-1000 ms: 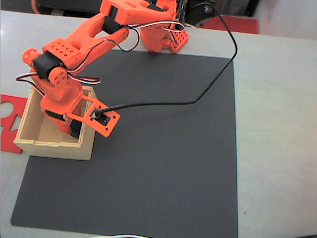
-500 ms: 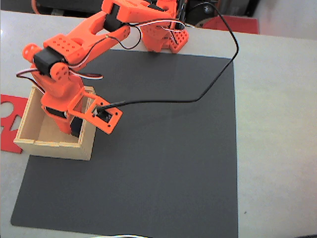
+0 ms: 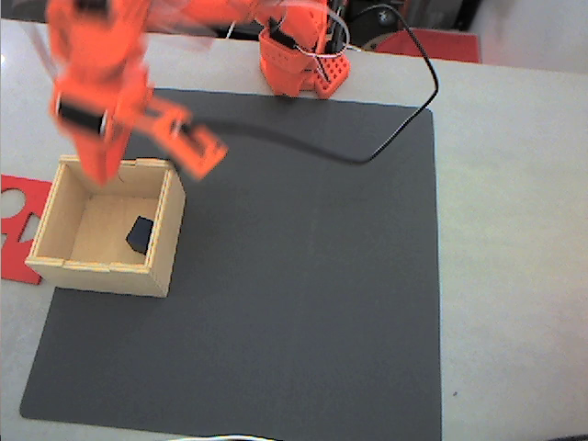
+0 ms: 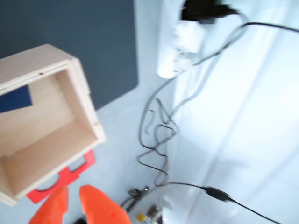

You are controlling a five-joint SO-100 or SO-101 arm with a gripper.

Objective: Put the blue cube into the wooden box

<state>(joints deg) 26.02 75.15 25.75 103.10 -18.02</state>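
Note:
The blue cube lies on the floor of the wooden box, near its right wall in the fixed view. The orange arm is raised and motion-blurred, and its gripper points down above the box's back rim, clear of the cube. In the wrist view the box sits at the left, with the cube showing as a dark blue patch inside it. The gripper enters that view from the bottom edge. Its two orange fingertips stand a narrow gap apart with nothing between them.
The box stands on the left edge of a black mat. A flat red cut-out sheet lies left of the box. The arm's base is at the back, with a black cable looping over the mat. White cables lie beyond the box.
The gripper was down inside the box; it has lifted out and swung back and left. The cube, partly hidden before behind the gripper, now lies free in the box.

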